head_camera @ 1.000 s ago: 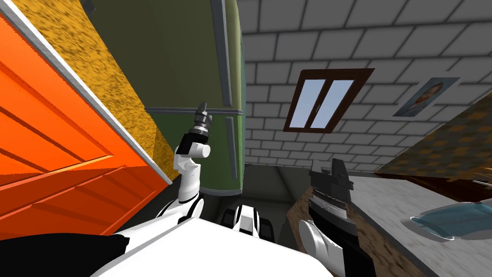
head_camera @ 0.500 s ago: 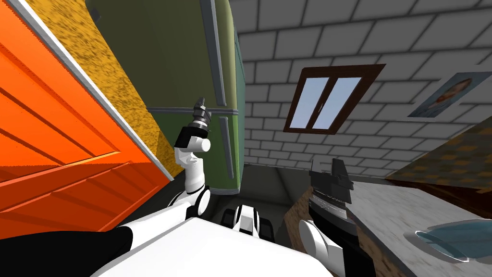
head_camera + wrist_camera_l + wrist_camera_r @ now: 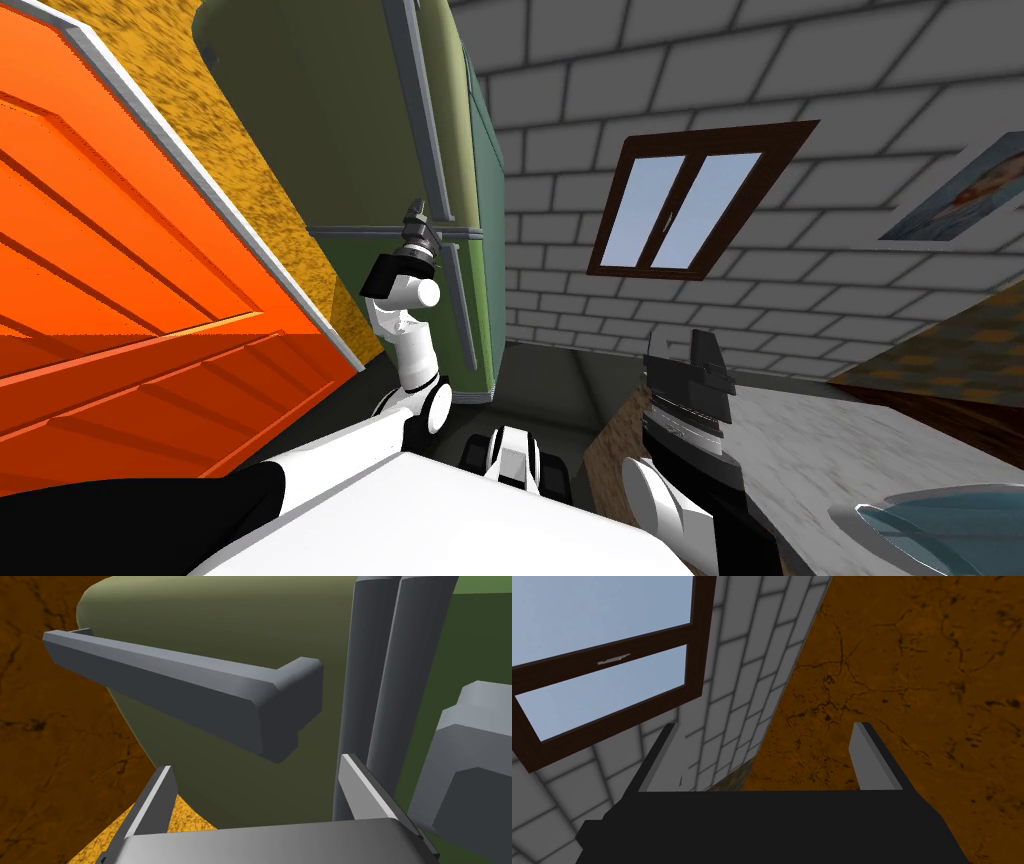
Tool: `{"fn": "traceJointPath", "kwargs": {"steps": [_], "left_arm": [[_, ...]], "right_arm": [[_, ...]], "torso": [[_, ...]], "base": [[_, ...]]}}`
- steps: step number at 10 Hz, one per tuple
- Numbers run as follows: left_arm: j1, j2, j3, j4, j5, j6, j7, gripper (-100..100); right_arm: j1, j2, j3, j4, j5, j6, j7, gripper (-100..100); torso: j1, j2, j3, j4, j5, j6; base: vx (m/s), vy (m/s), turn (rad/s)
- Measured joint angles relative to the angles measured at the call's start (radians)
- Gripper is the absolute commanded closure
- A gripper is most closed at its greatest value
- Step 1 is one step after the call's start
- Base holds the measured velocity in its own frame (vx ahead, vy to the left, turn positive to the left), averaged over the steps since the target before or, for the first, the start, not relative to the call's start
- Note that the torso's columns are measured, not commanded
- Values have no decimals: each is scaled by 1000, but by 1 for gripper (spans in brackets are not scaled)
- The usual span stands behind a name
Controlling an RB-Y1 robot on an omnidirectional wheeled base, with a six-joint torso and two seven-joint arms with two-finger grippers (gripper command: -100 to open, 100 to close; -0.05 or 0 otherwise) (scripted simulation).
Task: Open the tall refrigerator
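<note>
Facing grey bar handle point(image 3: 175, 688) on rounded olive-green refrigerator point(image 3: 225, 621), left hand point(image 3: 257, 763) released, empty.

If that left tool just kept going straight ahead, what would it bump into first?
Probably the end of the grey handle on the olive refrigerator door, just ahead of the open left tool. Depth is unclear, so it might reach the door itself.
</note>
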Motion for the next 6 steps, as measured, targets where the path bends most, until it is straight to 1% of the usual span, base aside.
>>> {"fn": "traceJointPath", "kwargs": {"steps": [2,4,5,6], "left_arm": [[-28,-57,12,-2,-1,29,-2,-100],[-43,-108,18,0,-1,38,-4,-100],[-44,-110,18,0,-1,39,-4,-100],[-55,-106,22,-8,-2,55,-4,-100]], "right_arm": [[0,0,0,0,0,0,0,0],[0,0,0,0,0,0,0,0],[0,0,0,0,0,0,0,0],[0,0,0,0,0,0,0,0]], "torso": [[-3,0,0,-1,-1,1],[-5,-2,-1,-2,-1,2],[-4,-2,-1,-1,-1,1],[-3,-3,-2,-1,-1,0]], "base": [[4,-57,37],[-2,-27,8],[33,5,-3],[72,19,-3]]}}
